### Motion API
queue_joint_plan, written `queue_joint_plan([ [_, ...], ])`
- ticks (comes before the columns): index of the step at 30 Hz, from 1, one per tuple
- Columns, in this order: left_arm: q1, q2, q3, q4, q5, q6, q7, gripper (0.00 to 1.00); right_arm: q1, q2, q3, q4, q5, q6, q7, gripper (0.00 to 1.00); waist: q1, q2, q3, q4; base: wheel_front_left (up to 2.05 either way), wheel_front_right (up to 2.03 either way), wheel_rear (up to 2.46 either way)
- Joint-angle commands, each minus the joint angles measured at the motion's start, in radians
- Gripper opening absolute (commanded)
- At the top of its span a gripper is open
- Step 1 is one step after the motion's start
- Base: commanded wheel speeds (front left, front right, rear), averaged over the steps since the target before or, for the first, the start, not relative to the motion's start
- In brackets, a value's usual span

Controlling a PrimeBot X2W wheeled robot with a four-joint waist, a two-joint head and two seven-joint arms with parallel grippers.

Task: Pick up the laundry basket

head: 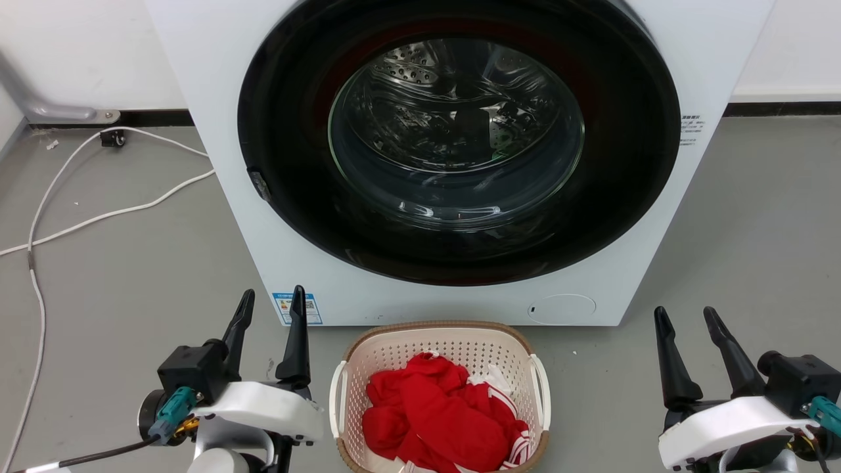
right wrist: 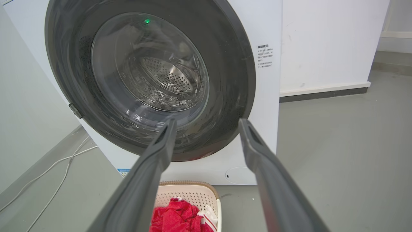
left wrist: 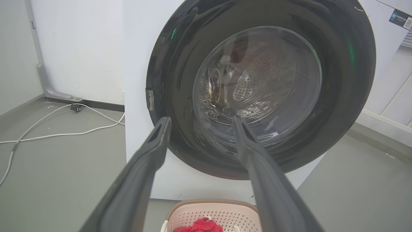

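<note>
Floor's far-left corner: white cable (head: pixel 98 215) trailing out from the wall.

Left of middle: left gripper (head: pixel 273 293) released, fingers spread, nothing held, just beside the laundry basket (head: pixel 437 324) but not touching.

Middle, on floor at foot of washing machine (head: pixel 204 98): laundry basket upright, red clothes (head: pixel 427 407) inside, white handles (head: pixel 338 397) on both sides.

Right: right gripper (head: pixel 684 312) likewise released and empty, well apart from the laundry basket, farther off than the left.

Risks, as judged:
- 1 handle caught before the other: tilt, clothes spilling.
- Thin handles slipping off long smooth fingers unless hooked well under.
- Far rim close to machine front: scrape or jam on any forward swing.

Views compared:
- Head view: both handles, spacing to the 2 grippers.
- Left wrist view: far rim and perforated wall, handles mostly cut by bottom edge.
- Right wrist view: right-side handle, left half hidden behind own finger.
- Gap between rim and machine: cannot tell.
</note>
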Motion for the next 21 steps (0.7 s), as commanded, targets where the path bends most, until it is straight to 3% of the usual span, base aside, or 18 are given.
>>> queue_joint_plan([
  [1,-0.011,0.007,-0.003,-0.008,0.022,0.006,-0.008,1.00,0.003,0.002,0.001,-0.013,-0.025,0.000,-0.003,1.00,0.0000,0.0000,0.000,0.000,0.00,0.00,0.00],
  [21,0.000,0.016,-0.030,0.008,0.168,0.033,-0.049,1.00,0.033,0.003,0.006,-0.056,-0.211,0.000,0.009,1.00,0.0000,0.0000,-0.005,-0.004,0.00,0.00,0.00],
])
